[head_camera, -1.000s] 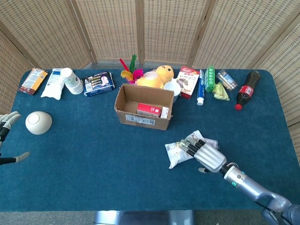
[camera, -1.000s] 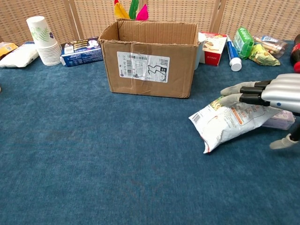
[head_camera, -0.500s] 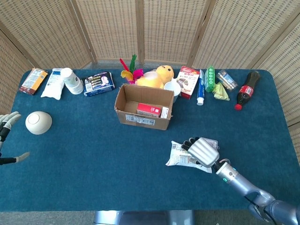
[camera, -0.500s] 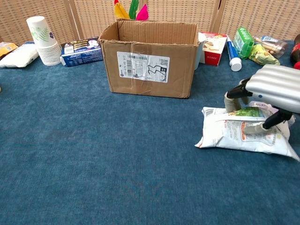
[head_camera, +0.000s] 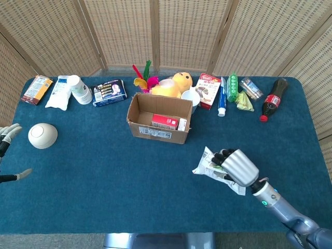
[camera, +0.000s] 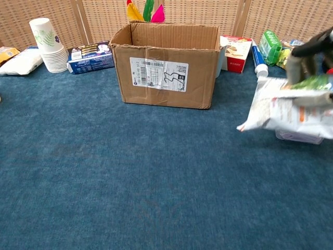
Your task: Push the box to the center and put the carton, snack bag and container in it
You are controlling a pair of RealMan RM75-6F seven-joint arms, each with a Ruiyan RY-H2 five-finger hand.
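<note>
Left robot hand (head_camera: pixel 9 137): showing only at the left edge of the head view, fingers lying spread apart, holding nothing, hovering just left of a white bowl (head_camera: pixel 42 135).

Box (head_camera: pixel 159 118): brown cardboard, flaps open upward, white printed label facing the chest camera; sitting near the middle of the blue-covered desk (head_camera: pixel 104 176), toward the back row of items. A red carton (head_camera: pixel 164 122) is lying inside it on the floor of the box.

Snack bag (camera: pixel 289 108): white, crinkled foil with green and orange print; in the chest view it is hanging clear above the desk surface, roughly level, to the right of the box and well apart from it. In the head view it is showing as a pale crumpled shape jutting left from under the hand.

Right robot hand (head_camera: pixel 237 166): silver back facing upward, dark fingers curling around the snack bag and gripping it from above; in the chest view only blurred fingers are showing at the right edge.

Container (camera: pixel 299 136): pale, translucent, resting on the desk directly beneath the lifted bag, mostly hidden by it.
</note>
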